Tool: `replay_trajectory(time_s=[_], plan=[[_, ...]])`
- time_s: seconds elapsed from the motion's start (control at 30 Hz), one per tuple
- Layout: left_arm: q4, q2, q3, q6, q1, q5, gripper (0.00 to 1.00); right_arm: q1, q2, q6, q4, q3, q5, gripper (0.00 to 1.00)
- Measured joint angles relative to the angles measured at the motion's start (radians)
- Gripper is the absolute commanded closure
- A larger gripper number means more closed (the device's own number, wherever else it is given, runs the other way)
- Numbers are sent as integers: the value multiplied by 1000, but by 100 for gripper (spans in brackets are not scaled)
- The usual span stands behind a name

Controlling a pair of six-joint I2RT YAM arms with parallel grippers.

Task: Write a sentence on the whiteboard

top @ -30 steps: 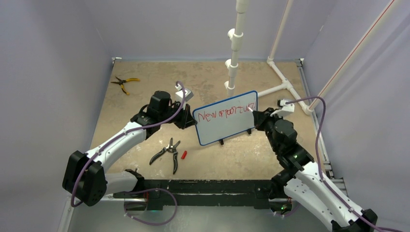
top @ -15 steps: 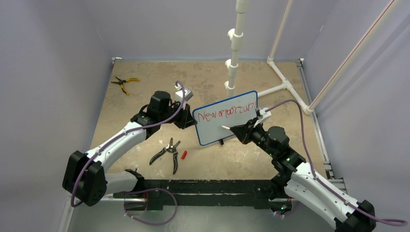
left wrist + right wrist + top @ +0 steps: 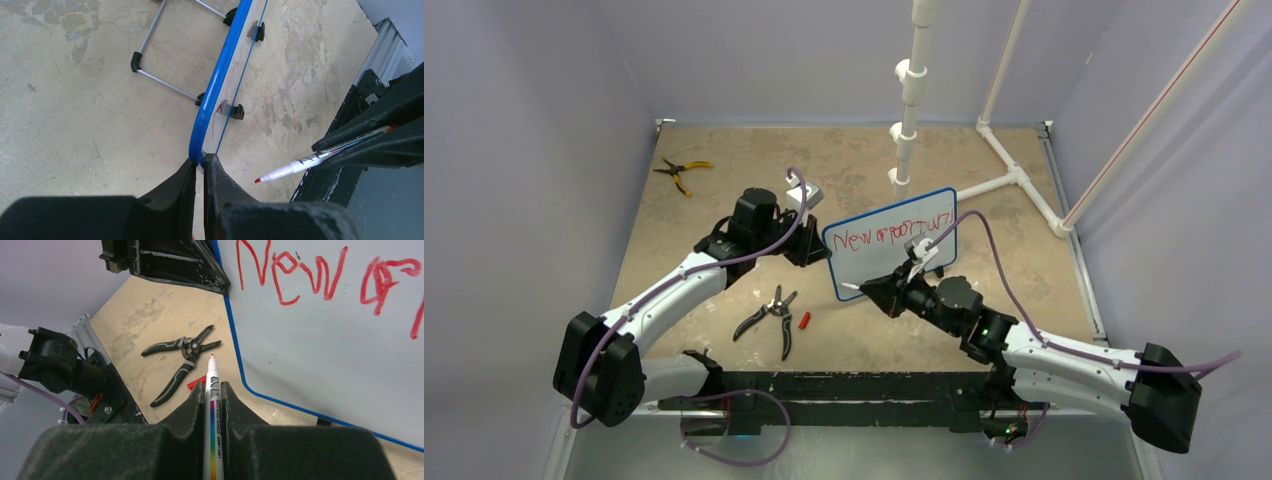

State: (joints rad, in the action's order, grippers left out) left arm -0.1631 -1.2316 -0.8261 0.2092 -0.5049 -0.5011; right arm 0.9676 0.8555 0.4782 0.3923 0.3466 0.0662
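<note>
Blue-framed white whiteboard (image 3: 894, 268) upright mid-table, left edge pinched by L gripper (image 3: 201, 162). Red scrawled sentence (image 3: 305, 280) on top row only. White red-tipped marker (image 3: 213, 407) clamped in R gripper (image 3: 214, 387), tip clear of board; prob. best set down lightly under "New".

Red sentence (image 3: 892, 234) on the whiteboard (image 3: 890, 266) starts "New".

1. The whiteboard (image 3: 869, 262) has a glossy white face and a smooth blue plastic frame.
2. The table (image 3: 844, 160) looks matt, mottled and stone-like.
3. The marker (image 3: 212, 390) is smooth white plastic.
</note>
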Motion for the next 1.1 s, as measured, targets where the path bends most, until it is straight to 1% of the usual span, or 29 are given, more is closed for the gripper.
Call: replay_trajectory(time_s=[0.17, 0.43, 0.83, 1.1], plan=[[0, 0, 0, 0, 0, 0, 100, 63, 68, 0, 98, -5, 102, 100], [0, 0, 0, 0, 0, 0, 100, 91, 172, 4, 179, -5, 208, 100], [0, 0, 0, 0, 0, 0, 100, 98, 243, 3, 253, -4, 239, 100], [0, 0, 0, 0, 0, 0, 100, 99, 284, 4, 259, 1, 249, 100]])
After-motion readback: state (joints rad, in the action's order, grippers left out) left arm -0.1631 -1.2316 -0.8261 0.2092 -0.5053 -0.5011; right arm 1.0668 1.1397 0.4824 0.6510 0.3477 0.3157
